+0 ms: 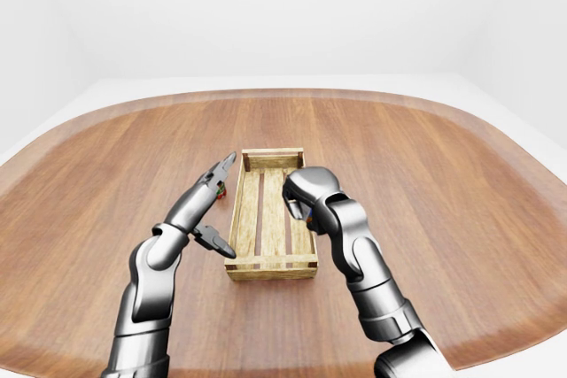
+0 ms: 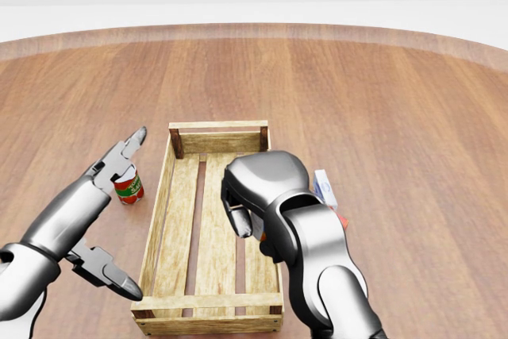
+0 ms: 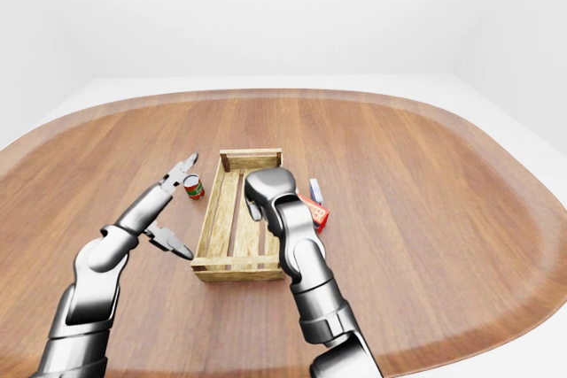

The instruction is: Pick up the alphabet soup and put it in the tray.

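Wooden tray [image 2: 213, 228] empty, nothing placed. Alphabet soup [image 2: 128, 184] stands on the surface just beyond the spread left robot hand [image 2: 111, 204]; right robot hand [image 2: 252, 196] over the tray, grip unclear.

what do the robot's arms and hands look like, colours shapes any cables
Both arms are glossy silver-grey metal, built of rounded, tube-like segments with bulging joints and darker bands between them. The left hand has slim dark grey fingers with tapered tips. The right hand has a smooth domed silver shell and stubby fingers. No cables, sleeves or markings show.
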Controlling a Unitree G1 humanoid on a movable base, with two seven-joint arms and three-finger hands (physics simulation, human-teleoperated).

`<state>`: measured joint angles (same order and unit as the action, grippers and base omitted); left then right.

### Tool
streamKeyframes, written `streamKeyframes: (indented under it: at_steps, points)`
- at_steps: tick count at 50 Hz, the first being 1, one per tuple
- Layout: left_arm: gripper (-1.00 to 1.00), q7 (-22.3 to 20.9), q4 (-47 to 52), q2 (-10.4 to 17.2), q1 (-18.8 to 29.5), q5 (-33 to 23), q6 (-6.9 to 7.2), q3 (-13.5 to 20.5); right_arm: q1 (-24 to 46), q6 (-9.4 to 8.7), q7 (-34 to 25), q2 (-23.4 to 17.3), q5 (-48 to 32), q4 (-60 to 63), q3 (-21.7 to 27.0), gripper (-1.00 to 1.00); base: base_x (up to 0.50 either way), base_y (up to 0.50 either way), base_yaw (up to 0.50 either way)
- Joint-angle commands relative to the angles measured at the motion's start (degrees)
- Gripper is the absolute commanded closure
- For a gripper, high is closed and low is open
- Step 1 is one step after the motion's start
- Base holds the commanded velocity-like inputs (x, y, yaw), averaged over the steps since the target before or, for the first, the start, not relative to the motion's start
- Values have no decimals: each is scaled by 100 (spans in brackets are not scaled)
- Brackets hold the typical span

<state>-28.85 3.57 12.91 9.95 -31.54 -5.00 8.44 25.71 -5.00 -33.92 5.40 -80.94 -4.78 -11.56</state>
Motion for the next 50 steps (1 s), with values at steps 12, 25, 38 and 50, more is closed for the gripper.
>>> streamKeyframes:
  at_steps: [12, 25, 38, 50]
  points:
    - [-100, 12, -107, 8, 53, -16, 0, -26, 553, 0, -13, 395, -524, -626, -206, 100, 0, 0, 0]
    - [-100, 43, -155, 22, 36, 2, 0, -5, 724, 0, 372, 606, -576, -1398, -298, 100, 0, 0, 0]
    - [-100, 33, -114, 20, -23, 23, 0, 19, 805, 0, 822, 674, -608, -2148, -354, 100, 0, 0, 0]
    - [-100, 38, -125, 17, -75, 41, 0, 31, 862, 0, 891, 701, -793, -2573, -390, 100, 0, 0, 0]
